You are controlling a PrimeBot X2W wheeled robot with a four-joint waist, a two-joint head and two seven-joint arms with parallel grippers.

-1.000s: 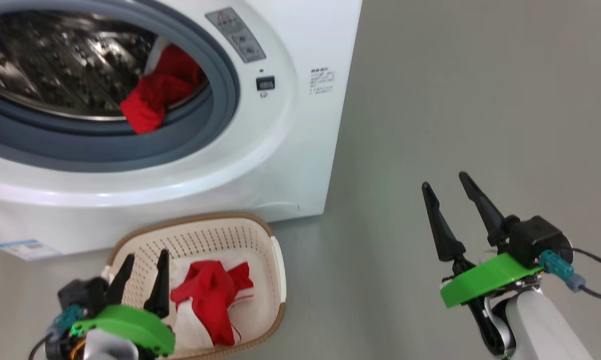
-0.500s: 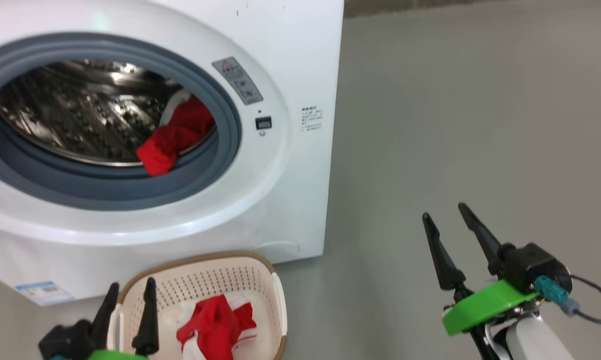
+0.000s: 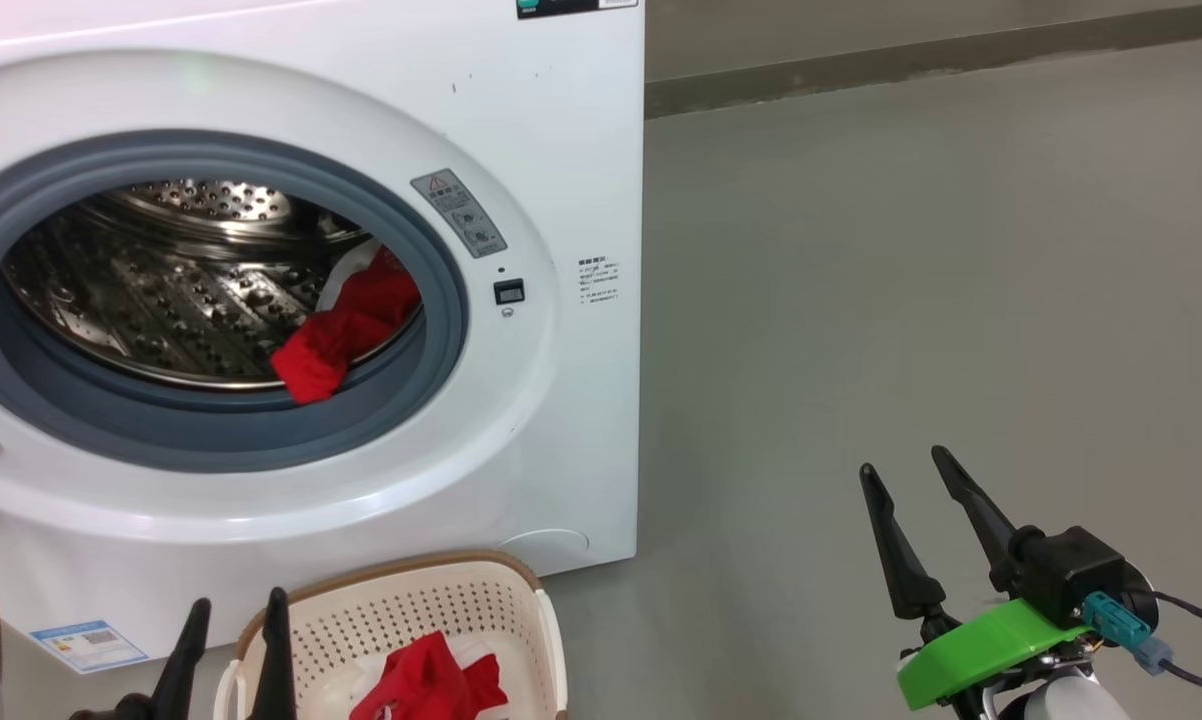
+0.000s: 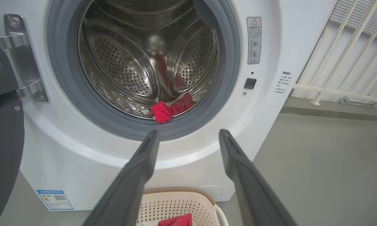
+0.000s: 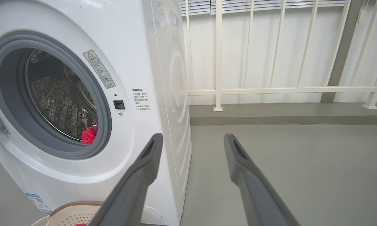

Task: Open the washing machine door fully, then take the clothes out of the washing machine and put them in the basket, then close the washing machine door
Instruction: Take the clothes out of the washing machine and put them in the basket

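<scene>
Straight ahead of the left claw [image 4: 189,136], just above the gap between its two spread, empty fingers, a red garment [image 4: 169,108] lies at the bottom front of the drum [image 4: 129,69] of the washing machine [image 3: 561,150]. Its bunched end hangs over the steel lip onto the grey ring [image 3: 211,440]. From that end its long axis runs up and to the claw's right, back along the drum wall, so the near end is the one offered to the fingers. How much more fabric lies deeper in is hard to make out; a bit of white seems to show behind the red. Below this claw, close under its fingers, sits the basket [image 3: 461,605] with a red cloth [image 3: 426,685] already in it. The door [image 4: 3,150] stands swung open at the claw's far left. The right claw [image 3: 903,462], fingers likewise apart and holding nothing, hangs over bare floor [image 3: 911,300], well off to the right of the machine, with the garment far to its left. Judged from this, the left arm is the nearer one, and its reach would go forward and slightly up into the opening.
</scene>
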